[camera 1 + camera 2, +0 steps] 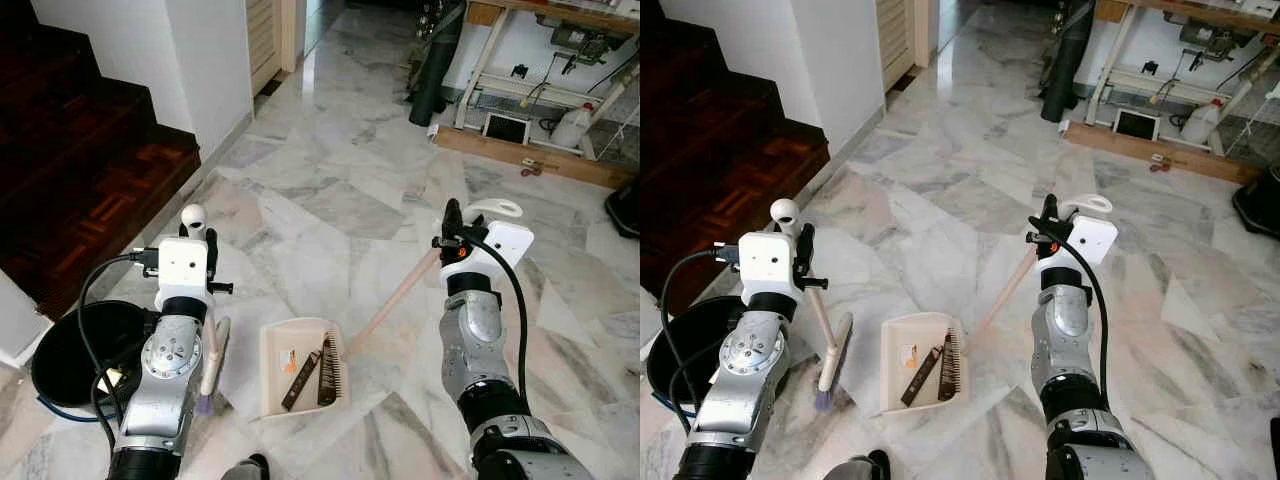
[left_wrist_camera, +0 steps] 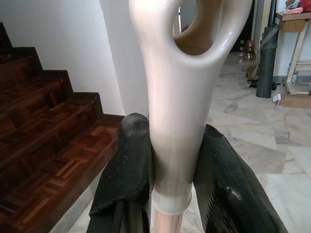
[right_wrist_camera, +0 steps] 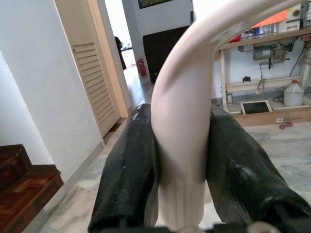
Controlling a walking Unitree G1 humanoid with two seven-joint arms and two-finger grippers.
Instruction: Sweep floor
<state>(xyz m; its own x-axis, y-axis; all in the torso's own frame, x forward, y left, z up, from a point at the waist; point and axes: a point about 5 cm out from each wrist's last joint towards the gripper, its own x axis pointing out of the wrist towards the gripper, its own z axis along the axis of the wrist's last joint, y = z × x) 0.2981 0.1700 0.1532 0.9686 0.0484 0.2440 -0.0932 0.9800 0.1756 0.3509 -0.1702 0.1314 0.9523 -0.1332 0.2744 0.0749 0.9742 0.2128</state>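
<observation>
Lying flat on the marble floor [image 1: 330,200] just ahead of me, the dustpan [image 1: 290,375] sits between my two arms with a comb-like strip and a dark flat piece already inside it. Its long pale handle [image 1: 395,297] runs up and away to my right, ending in a looped grip that my right pincer [image 1: 452,222] is clenched around; the right wrist view shows both black fingers [image 3: 129,165] pressed against the white stem. On the other side, the brush [image 1: 835,360] stands just beside the pan's left edge, bristles down near the floor. Its stick rises nearly upright to my left pincer [image 1: 205,240], which is grasping it just under the ringed end, as the left wrist view shows with the fingers [image 2: 124,165] tight on both sides. So the pan's mouth lies to the right of the brush head, and I judge the coming stroke must run rightward across the tiles toward that opening, with the left arm doing the travel. A black bucket [image 1: 70,350] sits by my left elbow, close to the wooden stairs [image 1: 80,170]; I would keep the brush clear of it.
</observation>
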